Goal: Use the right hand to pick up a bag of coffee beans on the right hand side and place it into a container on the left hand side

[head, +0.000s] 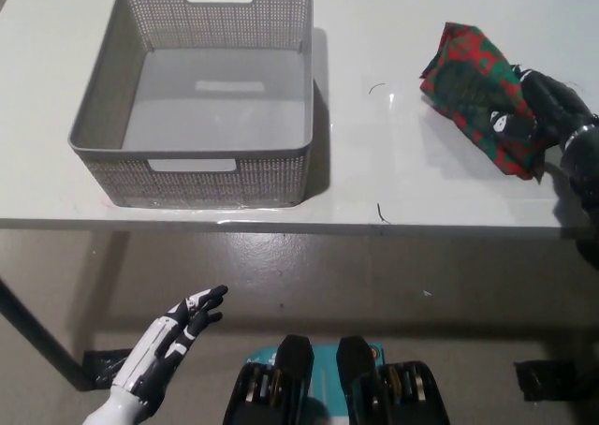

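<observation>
We see a white counter [374,107] from above. On its left part sits a gray basket [201,168] with little holes in its walls and a handle slot on the near and far sides. Nothing lies inside the basket.

On the right part of the counter lies the bag of coffee beans [468,79]. It is red and green, and it is tilted, with one end pointing to the far left and the other end pointing to the near right. It is well apart from the basket.

The black right robot hand [541,111] comes in from the right edge. Its fingers are wrapped around the near right end of the bag, so it is gripping the bag. We cannot tell if the bag rests on the counter or is a little bit up in the air.

The white left robot hand [164,345] is at the lower left, below the counter edge and over the floor [374,275]. It holds nothing, and its fingers are spread apart and point up and to the right.

Two thin dark bits like little threads [381,212] lie on the counter between the basket and the bag, one near the front edge and one farther back.
</observation>
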Robot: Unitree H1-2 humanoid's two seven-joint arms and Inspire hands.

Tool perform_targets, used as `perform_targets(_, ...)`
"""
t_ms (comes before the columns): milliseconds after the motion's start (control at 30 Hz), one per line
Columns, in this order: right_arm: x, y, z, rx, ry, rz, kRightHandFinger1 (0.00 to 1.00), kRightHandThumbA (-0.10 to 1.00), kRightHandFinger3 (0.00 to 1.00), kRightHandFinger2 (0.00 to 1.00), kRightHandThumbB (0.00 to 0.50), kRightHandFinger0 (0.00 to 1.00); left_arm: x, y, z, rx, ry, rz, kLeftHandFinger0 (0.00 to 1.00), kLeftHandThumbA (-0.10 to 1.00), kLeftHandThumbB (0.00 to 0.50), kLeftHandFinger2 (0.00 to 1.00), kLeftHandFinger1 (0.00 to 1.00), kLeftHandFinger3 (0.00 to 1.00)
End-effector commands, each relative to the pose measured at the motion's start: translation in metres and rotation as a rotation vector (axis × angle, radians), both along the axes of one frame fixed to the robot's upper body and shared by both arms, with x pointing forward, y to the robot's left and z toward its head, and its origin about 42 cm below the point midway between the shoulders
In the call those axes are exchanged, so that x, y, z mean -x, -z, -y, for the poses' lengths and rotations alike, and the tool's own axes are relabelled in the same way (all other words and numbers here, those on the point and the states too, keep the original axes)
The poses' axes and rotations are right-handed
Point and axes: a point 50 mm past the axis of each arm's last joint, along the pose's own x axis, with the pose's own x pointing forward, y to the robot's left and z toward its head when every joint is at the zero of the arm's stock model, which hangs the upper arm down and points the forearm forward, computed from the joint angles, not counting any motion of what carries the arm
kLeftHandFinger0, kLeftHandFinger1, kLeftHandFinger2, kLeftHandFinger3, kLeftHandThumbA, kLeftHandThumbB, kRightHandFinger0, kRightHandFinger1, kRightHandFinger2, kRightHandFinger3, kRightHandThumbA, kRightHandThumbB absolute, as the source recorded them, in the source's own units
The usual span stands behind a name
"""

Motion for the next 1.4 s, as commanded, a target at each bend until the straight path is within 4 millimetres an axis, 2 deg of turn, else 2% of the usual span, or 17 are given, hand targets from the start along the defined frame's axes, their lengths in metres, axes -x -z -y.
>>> perform_targets(0,-0.01,-0.052,-0.013,-0.139,-0.036,0.281,0.59,-0.1,0.96,0.99,0.127,0.08,-0.002,-0.009,-0.003,-0.006,0.003,0.051,1.0,0.83,0.5,1.0,1.0,1.0)
perform_targets(367,-0.007,-0.199,-0.069,-0.184,-0.144,0.524,0.48,-0.1,0.96,0.87,0.148,0.0,0.001,-0.007,-0.003,-0.019,0.006,0.041,1.0,0.83,0.5,1.0,1.0,1.0)
perform_targets(533,0.004,-0.24,-0.114,-0.182,-0.238,0.583,0.53,-0.1,0.96,0.86,0.163,0.02,0.002,-0.006,-0.002,-0.018,0.011,0.038,1.0,0.83,0.5,1.0,1.0,1.0)
perform_targets(567,0.007,-0.251,-0.126,-0.193,-0.247,0.584,0.63,-0.1,0.98,0.88,0.17,0.1,0.002,-0.006,-0.001,-0.024,0.011,0.038,1.0,0.83,0.5,1.0,1.0,1.0)
perform_targets(633,0.011,-0.263,-0.145,-0.228,-0.29,0.611,0.3,-0.1,0.92,0.79,0.182,0.02,0.001,-0.006,-0.001,-0.025,0.011,0.039,1.0,0.83,0.5,1.0,1.0,1.0)
perform_targets(733,0.016,-0.276,-0.18,-0.24,-0.336,0.624,0.19,-0.1,0.97,0.83,0.168,0.0,0.001,-0.006,0.0,-0.026,0.009,0.038,1.0,0.83,0.5,1.0,1.0,1.0)
perform_targets(833,0.02,-0.281,-0.217,-0.254,-0.388,0.612,0.44,-0.1,1.0,0.93,0.177,0.08,0.001,-0.005,0.0,-0.027,0.01,0.033,1.0,0.83,0.5,1.0,1.0,1.0)
perform_targets(900,0.022,-0.278,-0.237,-0.242,-0.407,0.608,0.32,-0.1,0.7,0.66,0.169,0.04,0.002,-0.005,0.0,-0.034,0.011,0.023,1.0,0.83,0.5,1.0,1.0,1.0)
perform_targets(933,0.026,-0.275,-0.259,-0.217,-0.432,0.598,0.24,-0.1,0.64,0.67,0.16,0.0,0.001,-0.006,0.001,-0.038,0.016,0.027,1.0,0.83,0.5,1.0,1.0,1.0)
perform_targets(1067,0.031,-0.261,-0.296,-0.22,-0.509,0.585,0.4,-0.1,0.84,0.93,0.159,0.01,0.002,-0.004,0.001,-0.043,0.023,0.029,1.0,0.83,0.5,1.0,1.0,1.0)
perform_targets(1133,0.033,-0.255,-0.31,-0.24,-0.515,0.576,0.49,-0.1,0.83,0.87,0.175,0.1,0.002,-0.005,0.001,-0.043,0.022,0.029,1.0,0.83,0.5,1.0,1.0,1.0)
perform_targets(1167,0.033,-0.252,-0.314,-0.25,-0.518,0.572,0.39,-0.1,0.86,0.75,0.175,0.08,0.004,-0.005,0.001,-0.045,0.022,0.027,1.0,0.83,0.5,1.0,1.0,1.0)
perform_targets(1233,0.032,-0.247,-0.322,-0.256,-0.515,0.554,0.64,-0.1,0.84,0.56,0.182,0.47,0.004,-0.006,0.002,-0.039,0.024,0.023,1.0,0.82,0.5,1.0,1.0,1.0)
perform_targets(1267,0.031,-0.245,-0.325,-0.257,-0.517,0.54,0.33,-0.1,0.82,0.49,0.182,0.24,0.004,-0.008,0.003,-0.043,0.026,0.024,1.0,0.82,0.5,1.0,1.0,1.0)
perform_targets(1300,0.03,-0.246,-0.326,-0.252,-0.516,0.535,0.18,-0.1,0.82,0.48,0.182,0.13,0.0,-0.01,0.003,-0.044,0.027,0.032,1.0,0.82,0.5,1.0,1.0,1.0)
perform_targets(1333,0.028,-0.247,-0.328,-0.247,-0.513,0.517,0.07,-0.1,0.82,0.55,0.181,0.01,-0.004,-0.012,0.004,-0.044,0.028,0.04,1.0,0.82,0.5,1.0,1.0,1.0)
perform_targets(1367,0.027,-0.242,-0.327,-0.241,-0.506,0.5,0.13,-0.1,0.83,0.69,0.184,0.02,0.0,-0.01,0.005,-0.042,0.03,0.037,1.0,0.82,0.5,1.0,1.0,1.0)
